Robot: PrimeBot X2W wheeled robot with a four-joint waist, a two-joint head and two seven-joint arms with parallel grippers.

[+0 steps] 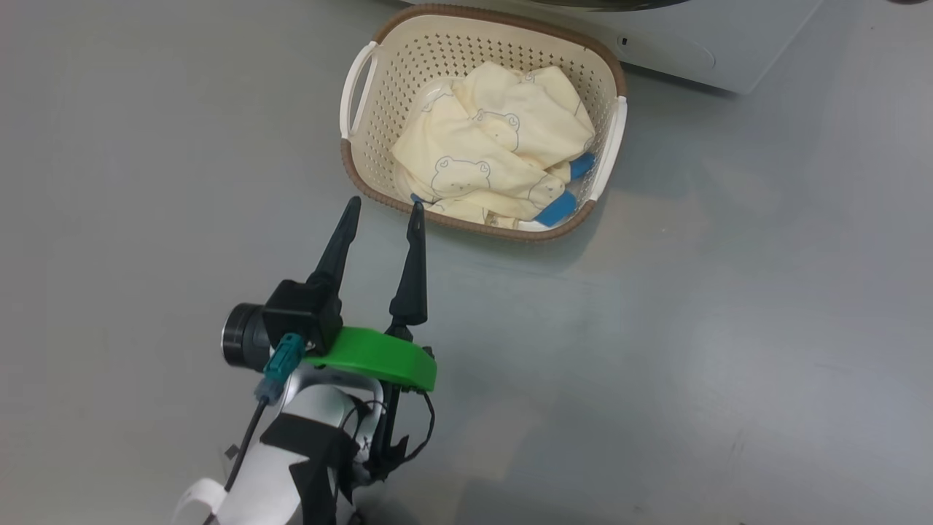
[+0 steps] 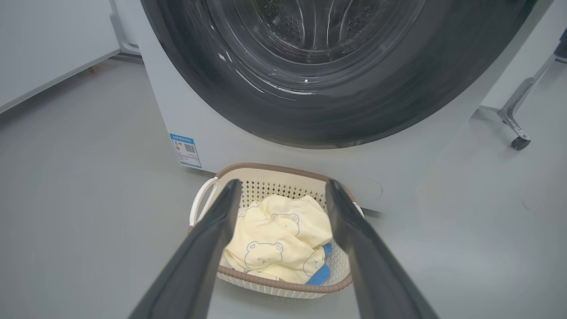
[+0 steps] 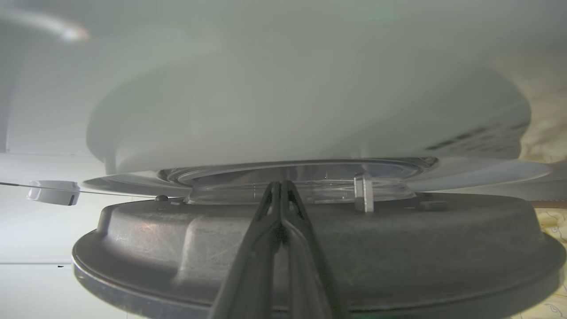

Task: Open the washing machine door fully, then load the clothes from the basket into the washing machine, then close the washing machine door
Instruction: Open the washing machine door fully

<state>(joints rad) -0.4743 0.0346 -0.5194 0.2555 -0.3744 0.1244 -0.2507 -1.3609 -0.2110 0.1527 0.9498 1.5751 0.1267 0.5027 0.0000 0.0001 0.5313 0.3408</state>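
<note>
Cream-yellow bear-print fabric clothes [image 1: 481, 168] lie straight ahead of my released left hand [image 1: 386, 204], inside the perforated cream-white plastic basket [image 1: 452, 55].

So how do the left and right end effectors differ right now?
The left end effector is open; the right end effector is shut, fingers pressed together. The left points at the basket of clothes; the right points at the door. Both have long dark fingers.

Clothes [image 1: 488, 157] in basket [image 1: 437, 58]; basket before washing machine [image 1: 685, 44] (close by).
</note>
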